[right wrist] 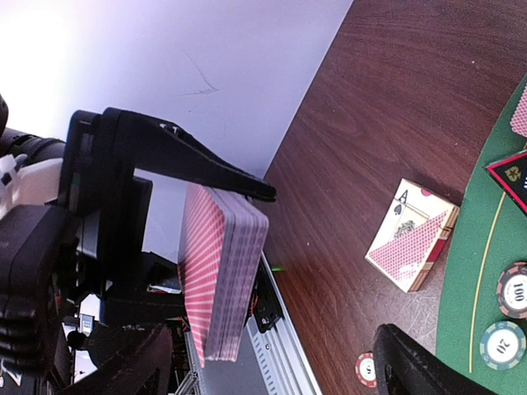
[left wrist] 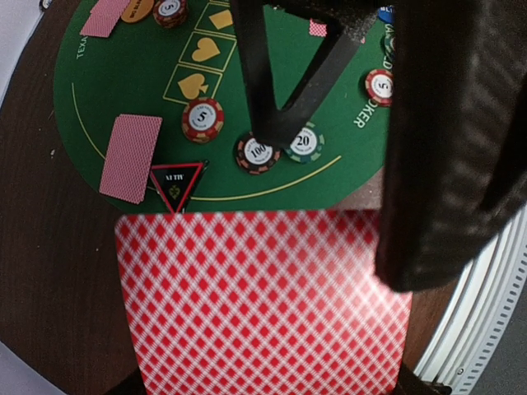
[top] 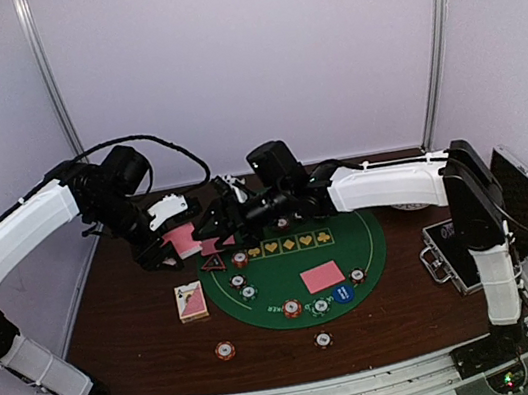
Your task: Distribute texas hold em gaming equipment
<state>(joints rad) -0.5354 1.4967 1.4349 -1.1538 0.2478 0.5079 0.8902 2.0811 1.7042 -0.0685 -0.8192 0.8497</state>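
From the top camera, finds the left gripper (top: 159, 253) clenched on a deck of pink-backed playing cards (top: 182, 240), above the brown table (top: 124, 332) just off the rim of the green felt mat (top: 353, 243). Finds the right gripper (top: 216, 223) close beside that deck, jaws parted and grasping nothing. Cannot tell from up there whether a right fingertip touches the cards. Gets from the left wrist camera what the top one hides: the red lattice back of the deck filling the space between the left jaws, and a black right finger (left wrist: 257, 82) just past the deck's far edge. Further ahead of those jaws, on the felt, shows a red-edged black triangle marker (left wrist: 175, 183), a single face-down card (left wrist: 130, 156) beside it, and striped poker chips (left wrist: 202, 120) printed 5, 100 and 20. Gets from the right wrist camera the deck's thickness instead: stacked card edges pinched under a black left finger (right wrist: 181, 156), ahead of the spread right jaws. Shows there too, off to one side of the right jaws, a card box (right wrist: 412, 234) lying on the wood near the mat's rim. From above, picks out another card (top: 322, 276) and a blue round button (top: 341, 293) on the felt, a stray chip (top: 226, 350) on bare wood, and a silver-edged black case (top: 451, 252), well apart from both pairs of jaws.
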